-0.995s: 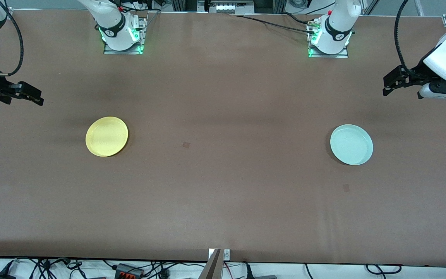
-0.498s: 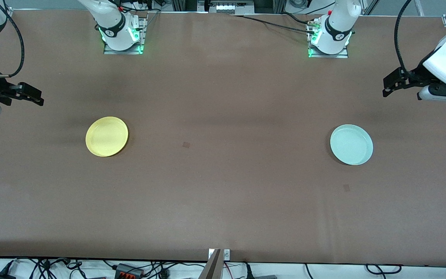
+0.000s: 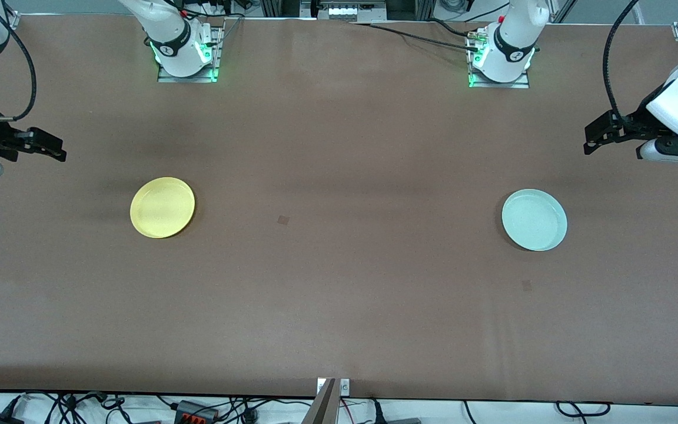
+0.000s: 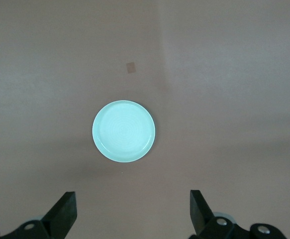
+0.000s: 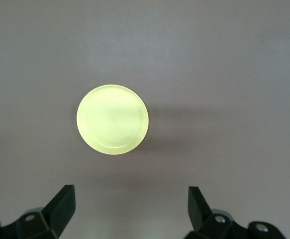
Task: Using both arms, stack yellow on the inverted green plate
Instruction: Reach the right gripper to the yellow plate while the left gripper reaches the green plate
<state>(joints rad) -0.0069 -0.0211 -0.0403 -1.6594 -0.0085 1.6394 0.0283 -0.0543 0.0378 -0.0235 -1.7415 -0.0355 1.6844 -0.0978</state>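
The yellow plate (image 3: 162,207) (image 5: 112,119) lies flat on the brown table toward the right arm's end. The pale green plate (image 3: 534,219) (image 4: 124,131) lies flat toward the left arm's end and appears hollow side up. My right gripper (image 3: 56,150) (image 5: 132,204) hangs open over bare table at its end, well apart from the yellow plate. My left gripper (image 3: 592,138) (image 4: 133,206) hangs open over bare table at its end, apart from the green plate. Nothing is between either pair of fingers.
Both arm bases (image 3: 186,53) (image 3: 501,56) stand at the table's edge farthest from the front camera. A small dark mark (image 3: 283,220) sits on the table between the plates, another (image 3: 526,285) nearer the camera than the green plate.
Both arms have shifted slightly at their ends of the table, the left gripper a little toward the green plate. The plates have not moved and both grippers stay open.
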